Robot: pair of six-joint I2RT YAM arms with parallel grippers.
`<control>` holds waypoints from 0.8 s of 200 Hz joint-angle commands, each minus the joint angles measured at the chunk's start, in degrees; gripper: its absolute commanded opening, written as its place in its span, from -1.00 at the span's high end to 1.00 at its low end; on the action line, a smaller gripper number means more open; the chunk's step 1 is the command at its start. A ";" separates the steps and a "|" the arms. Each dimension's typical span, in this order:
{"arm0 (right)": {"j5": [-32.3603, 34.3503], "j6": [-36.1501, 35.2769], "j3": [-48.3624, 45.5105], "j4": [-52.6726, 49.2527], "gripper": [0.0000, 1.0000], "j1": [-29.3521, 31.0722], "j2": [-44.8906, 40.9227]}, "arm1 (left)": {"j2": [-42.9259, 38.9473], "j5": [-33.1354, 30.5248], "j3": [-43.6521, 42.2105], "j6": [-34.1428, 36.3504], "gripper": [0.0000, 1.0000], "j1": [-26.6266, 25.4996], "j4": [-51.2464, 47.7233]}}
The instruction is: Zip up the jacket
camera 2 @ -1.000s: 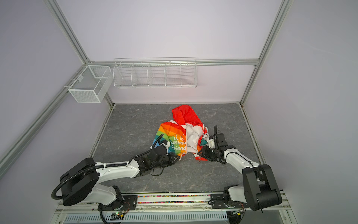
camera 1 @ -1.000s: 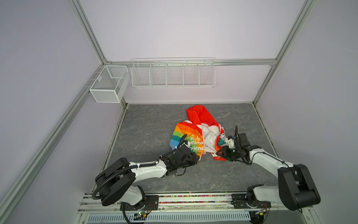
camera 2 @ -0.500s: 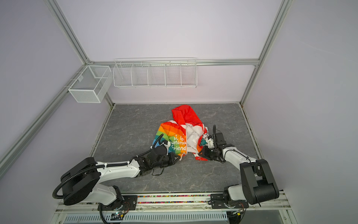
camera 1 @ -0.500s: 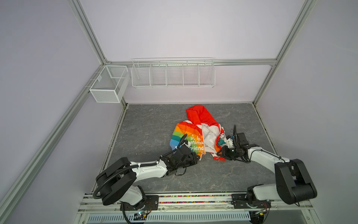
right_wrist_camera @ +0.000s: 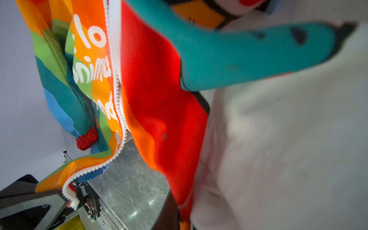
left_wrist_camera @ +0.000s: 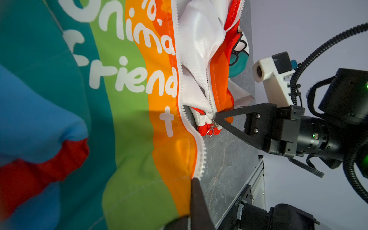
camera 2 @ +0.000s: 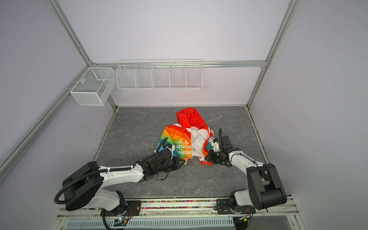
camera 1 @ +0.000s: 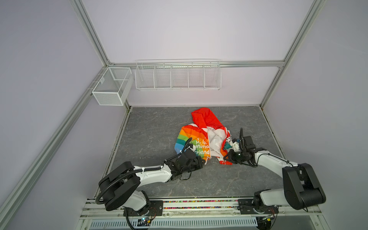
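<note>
Pale lilac walls [camera 1: 179, 29], grey marbled floor [camera 1: 151, 127], white mesh basket [camera 1: 111, 87], wire rack [camera 1: 177, 74].

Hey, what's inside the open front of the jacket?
Inside the jacket, white mesh lining shows between the unjoined zipper rows; anything beneath the bunched fabric is hidden.

jacket [camera 1: 201, 139] lies on the table [camera 1: 155, 127] between left pincer [camera 1: 204, 162] and right pincer [camera 1: 225, 158]

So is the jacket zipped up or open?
Open. In the left wrist view the jacket has its two white tooth rows apart, mesh lining showing between them, slider at one row's end.
</note>
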 commanded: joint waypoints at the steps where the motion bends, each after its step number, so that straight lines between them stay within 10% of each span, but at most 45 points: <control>1: -2.51 0.51 1.44 1.33 0.82 -0.37 -1.02 | -2.21 0.17 -0.99 -0.42 1.00 1.09 1.16; 160: -11.70 9.63 6.38 39.09 0.87 3.83 -10.47 | -17.12 -9.32 16.13 24.03 1.00 8.08 -14.10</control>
